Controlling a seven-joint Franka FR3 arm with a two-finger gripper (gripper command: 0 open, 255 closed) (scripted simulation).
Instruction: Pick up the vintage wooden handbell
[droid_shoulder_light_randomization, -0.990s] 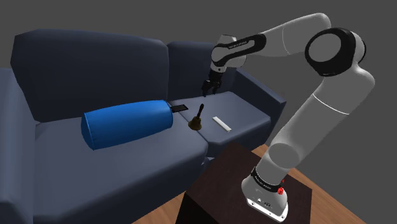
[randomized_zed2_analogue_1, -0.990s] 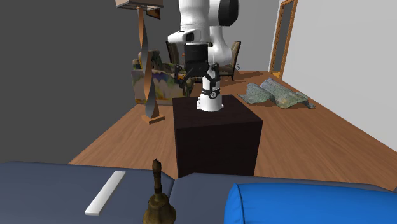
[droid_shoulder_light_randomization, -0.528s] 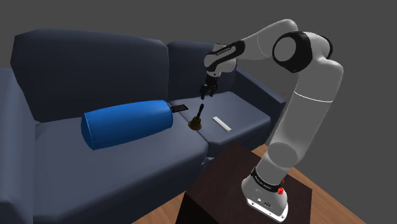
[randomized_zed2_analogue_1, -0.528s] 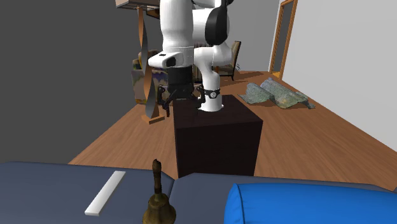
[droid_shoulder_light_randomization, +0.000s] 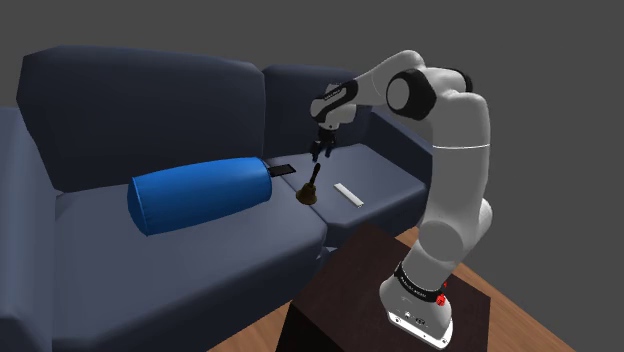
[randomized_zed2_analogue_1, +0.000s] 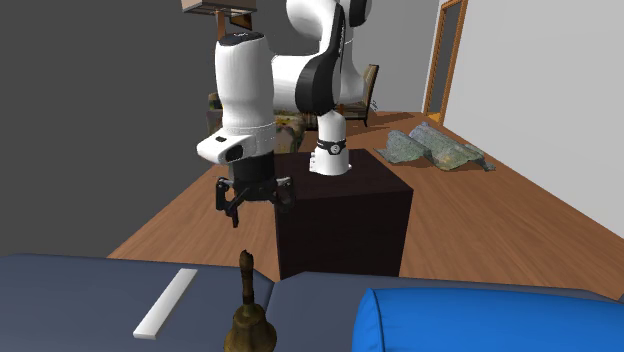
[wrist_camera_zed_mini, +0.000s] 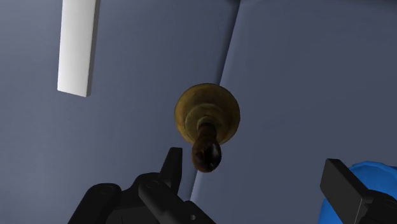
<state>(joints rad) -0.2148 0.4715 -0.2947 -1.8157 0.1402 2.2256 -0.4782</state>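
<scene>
The handbell (droid_shoulder_light_randomization: 309, 191) stands upright on the dark blue sofa seat (droid_shoulder_light_randomization: 230, 240), a brass-coloured bell with a dark wooden handle. My gripper (droid_shoulder_light_randomization: 318, 153) hangs just above its handle, pointing down, apart from it. In the second exterior view the gripper (randomized_zed2_analogue_1: 257, 206) hovers beyond and above the bell (randomized_zed2_analogue_1: 248, 322). Looking down along the gripper (wrist_camera_zed_mini: 257, 178), its fingers (wrist_camera_zed_mini: 173, 167) stand wide apart and open. The bell (wrist_camera_zed_mini: 207, 118) sits below, its handle tip close to one finger, untouched.
A blue bolster cushion (droid_shoulder_light_randomization: 200, 195) lies on the seat at the shoulder view's left of the bell. A flat white strip (droid_shoulder_light_randomization: 349, 195) lies on its other side, and a small black object (droid_shoulder_light_randomization: 282, 170) behind it. The dark stand (droid_shoulder_light_randomization: 390, 290) is beside the sofa.
The arm has folded in and swung the gripper toward the shoulder view's left and downward, from beyond the bell to right above its handle. The bell has not moved.
</scene>
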